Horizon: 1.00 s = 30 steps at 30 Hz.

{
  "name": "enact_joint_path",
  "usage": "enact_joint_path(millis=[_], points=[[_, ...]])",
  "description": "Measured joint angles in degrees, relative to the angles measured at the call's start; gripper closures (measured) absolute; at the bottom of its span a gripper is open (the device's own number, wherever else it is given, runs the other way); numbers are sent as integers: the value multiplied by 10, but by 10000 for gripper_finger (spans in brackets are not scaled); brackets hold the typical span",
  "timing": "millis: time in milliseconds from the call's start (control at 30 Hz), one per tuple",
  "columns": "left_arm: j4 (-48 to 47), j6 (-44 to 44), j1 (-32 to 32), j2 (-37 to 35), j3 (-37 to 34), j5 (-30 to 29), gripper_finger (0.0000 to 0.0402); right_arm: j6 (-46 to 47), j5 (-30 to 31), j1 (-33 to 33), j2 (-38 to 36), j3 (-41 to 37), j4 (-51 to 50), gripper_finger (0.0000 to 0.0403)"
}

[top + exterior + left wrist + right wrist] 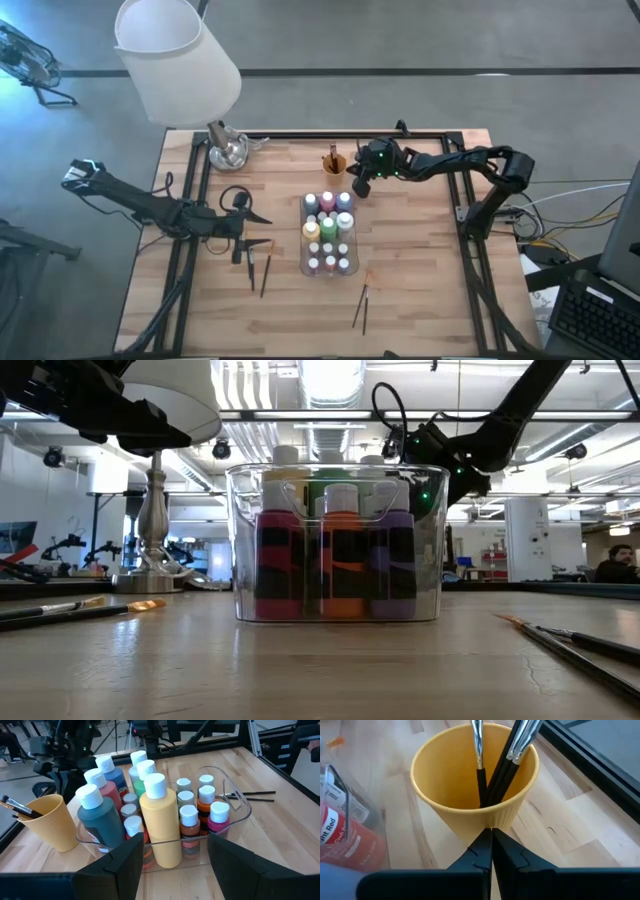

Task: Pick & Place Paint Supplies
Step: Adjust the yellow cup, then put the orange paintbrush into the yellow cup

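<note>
A clear tray (303, 262) in the middle of the table holds many upright paint bottles (328, 228) with white caps; a tall yellow bottle (161, 820) stands nearest my left gripper. Beyond the tray, a yellow cup (333, 165) holds dark-handled brushes (482, 770), bristle ends up. My left gripper (262, 230) is open at the tray's left side, and its fingers (125, 862) point at the tray. My right gripper (362, 186) is shut and hangs just to the right of the cup (465, 805). Loose brushes (258, 270) lie flat on the table under the left gripper.
Two more brushes (361, 308) lie near the table's near edge, right of the tray. A lamp with a white shade (180, 60) and a metal base (228, 150) stands at the far left corner. A black frame borders the wooden table (420, 260).
</note>
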Motion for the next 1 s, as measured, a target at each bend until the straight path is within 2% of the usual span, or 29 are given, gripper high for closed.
enact_joint_path(millis=[133,267,400,533,667,800,1000], points=[[0,0,0,0,0,0,179,0,0,-1,-1,1,-15,394],[0,0,0,0,0,0,179,0,4,-9,-23,1,-88,394],[0,0,0,0,0,0,179,17,5,-7,-75,0,-173,394],[0,0,0,0,0,0,179,55,25,21,-152,0,-266,394],[0,0,0,0,0,0,179,109,101,81,-239,0,-362,394],[0,0,0,0,0,0,179,184,169,168,-317,0,-439,394],[0,0,0,0,0,0,179,380,297,341,-385,0,-494,394]])
